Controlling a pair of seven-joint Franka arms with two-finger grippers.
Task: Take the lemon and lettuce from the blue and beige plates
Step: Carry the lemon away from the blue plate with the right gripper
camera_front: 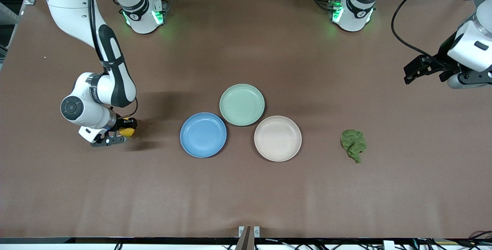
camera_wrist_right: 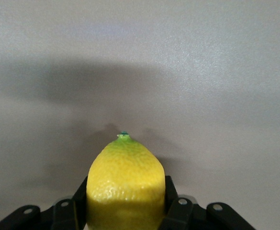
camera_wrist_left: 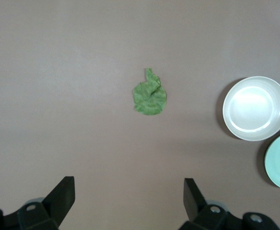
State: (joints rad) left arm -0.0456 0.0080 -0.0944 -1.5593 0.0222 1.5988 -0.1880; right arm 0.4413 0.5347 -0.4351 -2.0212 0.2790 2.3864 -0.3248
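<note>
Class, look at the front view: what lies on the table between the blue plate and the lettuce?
The beige plate lies between the blue plate and the lettuce, shown in the front view.

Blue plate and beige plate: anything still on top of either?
Nothing shows on the blue plate or the beige plate. The lettuce lies on the table toward the left arm's end. The right gripper is shut on the lemon. The left gripper waits open.
</note>
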